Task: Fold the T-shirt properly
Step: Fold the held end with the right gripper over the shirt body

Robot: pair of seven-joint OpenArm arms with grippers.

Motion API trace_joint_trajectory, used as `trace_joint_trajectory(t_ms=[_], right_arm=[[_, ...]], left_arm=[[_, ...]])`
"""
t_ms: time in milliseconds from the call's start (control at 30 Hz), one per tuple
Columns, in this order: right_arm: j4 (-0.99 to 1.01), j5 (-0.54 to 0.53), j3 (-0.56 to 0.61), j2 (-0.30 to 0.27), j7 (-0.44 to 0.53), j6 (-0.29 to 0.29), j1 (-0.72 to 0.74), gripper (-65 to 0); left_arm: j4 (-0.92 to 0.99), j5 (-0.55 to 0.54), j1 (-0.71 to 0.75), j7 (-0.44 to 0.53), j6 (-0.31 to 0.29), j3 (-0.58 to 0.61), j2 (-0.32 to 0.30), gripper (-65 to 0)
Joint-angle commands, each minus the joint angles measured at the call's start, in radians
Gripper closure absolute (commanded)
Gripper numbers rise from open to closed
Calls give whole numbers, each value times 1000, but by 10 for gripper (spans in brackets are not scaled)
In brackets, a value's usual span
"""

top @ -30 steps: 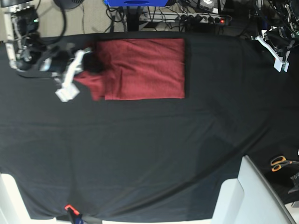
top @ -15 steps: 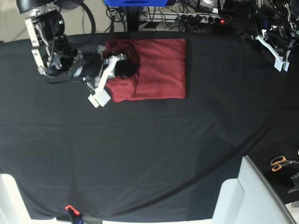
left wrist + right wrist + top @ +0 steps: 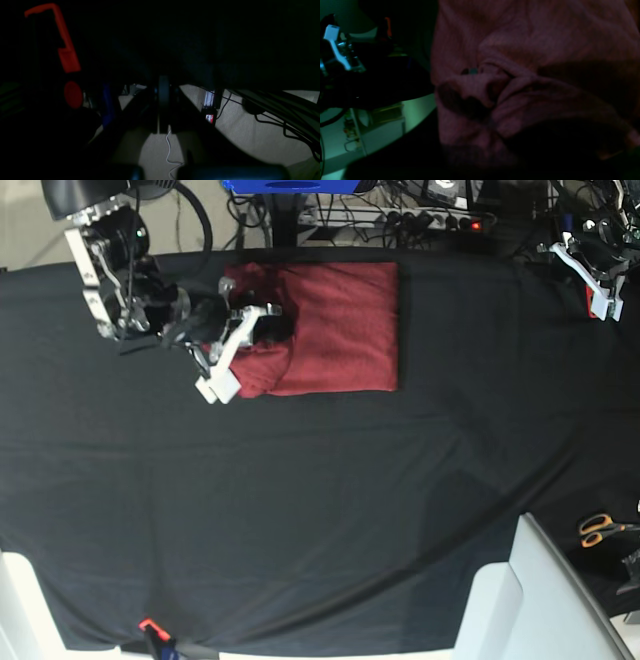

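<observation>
Right hand (image 3: 250, 330): upper left of the base view, reaching in from the left over the left edge of the T-shirt; its jaws are closed down on a bunched fold of the red cloth, as the right wrist view shows close up.
Left hand (image 3: 598, 280): upper right corner of the base view, at the far edge of the table, well apart from the shirt; closed, gripping nothing.
T-shirt (image 3: 330, 330): dark red, folded into a near rectangle, lying flat in the upper middle of the base view near the table's far edge; its left side is rumpled and gathered under the right hand, its right edge straight.
T-shirt, close view (image 3: 532, 75): fills most of the right wrist frame, creased into thick folds at the centre.
Table (image 3: 320, 510): covered in black cloth.
Scissors (image 3: 600, 529): orange-handled, lower right of the base view, well apart from the shirt.
</observation>
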State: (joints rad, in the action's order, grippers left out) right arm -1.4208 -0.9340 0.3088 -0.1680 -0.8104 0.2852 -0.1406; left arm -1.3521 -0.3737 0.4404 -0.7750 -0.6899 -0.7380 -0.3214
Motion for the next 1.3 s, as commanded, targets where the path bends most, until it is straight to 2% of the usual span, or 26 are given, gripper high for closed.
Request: trace_joint_trajectory(t_ms=[0,233,1067,1267], right_arm=[[-10,-23,13,2,13,12,22,-3],[16,-23,54,0,13,12,51,-3],[59,-21,57,2,7,19,88,-5],[58,-23,138,-3,13,19,115,-2]], left_arm=[[-19,-9,1,9,-8,-4,-18,0],[-19,-9,2,9,-8,-2,-15,0],[-16,-9,1,9,-8,-1,-14,0],[-17,-9,2,9,-8,-1,-14,0]])
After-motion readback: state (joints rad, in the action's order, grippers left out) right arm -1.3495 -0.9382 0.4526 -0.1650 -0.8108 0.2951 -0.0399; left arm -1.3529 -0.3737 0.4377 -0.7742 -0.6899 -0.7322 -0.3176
